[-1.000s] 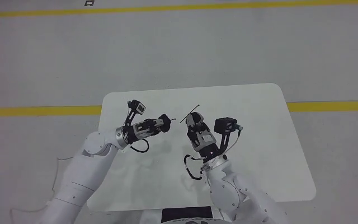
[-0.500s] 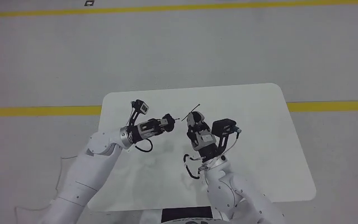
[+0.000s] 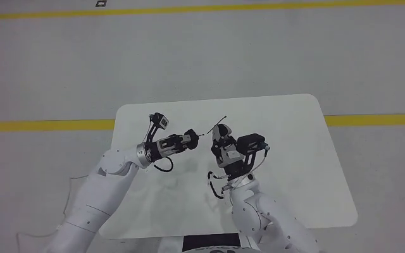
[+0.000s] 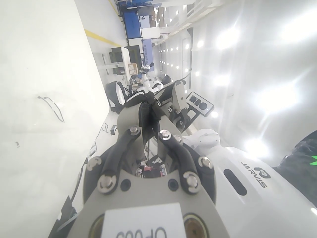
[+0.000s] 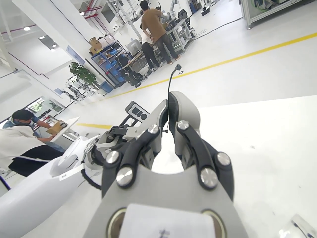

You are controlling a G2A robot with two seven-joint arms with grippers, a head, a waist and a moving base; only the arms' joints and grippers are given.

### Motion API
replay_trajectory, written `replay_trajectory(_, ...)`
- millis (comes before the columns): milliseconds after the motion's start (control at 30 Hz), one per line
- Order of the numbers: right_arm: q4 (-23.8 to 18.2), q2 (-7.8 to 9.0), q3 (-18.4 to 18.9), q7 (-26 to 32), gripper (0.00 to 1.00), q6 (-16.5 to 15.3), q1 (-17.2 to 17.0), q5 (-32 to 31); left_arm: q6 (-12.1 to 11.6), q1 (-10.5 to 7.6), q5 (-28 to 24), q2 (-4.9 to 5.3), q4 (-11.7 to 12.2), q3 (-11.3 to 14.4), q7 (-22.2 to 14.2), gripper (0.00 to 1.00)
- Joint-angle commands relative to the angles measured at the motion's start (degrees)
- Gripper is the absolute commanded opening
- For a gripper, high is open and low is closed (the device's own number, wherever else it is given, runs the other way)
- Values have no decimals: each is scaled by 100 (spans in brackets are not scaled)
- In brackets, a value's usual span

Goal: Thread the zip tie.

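A thin black zip tie (image 5: pixel 171 85) rises from the fingertips of my right gripper (image 5: pixel 169 111), which is shut on its strap; its small square head (image 5: pixel 178 66) is at the free end. In the top view this right gripper (image 3: pixel 218 133) hovers over the middle of the white table (image 3: pixel 291 120), the zip tie (image 3: pixel 221 121) slanting away from it. My left gripper (image 3: pixel 190 137) is just to its left, shut on a short black tip (image 3: pixel 199 134) that points at the right gripper. In the left wrist view the left gripper (image 4: pixel 148 101) is pinched on black material.
The table's rounded edge (image 4: pixel 81 25) runs close beside the left gripper. A small clear packet (image 5: pixel 298 226) lies on the table near the right arm. A tiny dark speck (image 5: pixel 252 146) sits on the tabletop. The table's right half is bare.
The left gripper has shifted right toward the right gripper, and the right gripper has edged left and slightly away. The gap between them has narrowed. Both stay shut.
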Motion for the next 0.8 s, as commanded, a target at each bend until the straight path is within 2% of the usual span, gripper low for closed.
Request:
replay_trajectory(0,7,-11,13,16,0,-39,-4,-25,1,0,0,0,0,0,-1,0)
replay_trajectory(767,192,-208,-26,74,0,-73,-6,-290,1,0,0,0,0,0,-1,0)
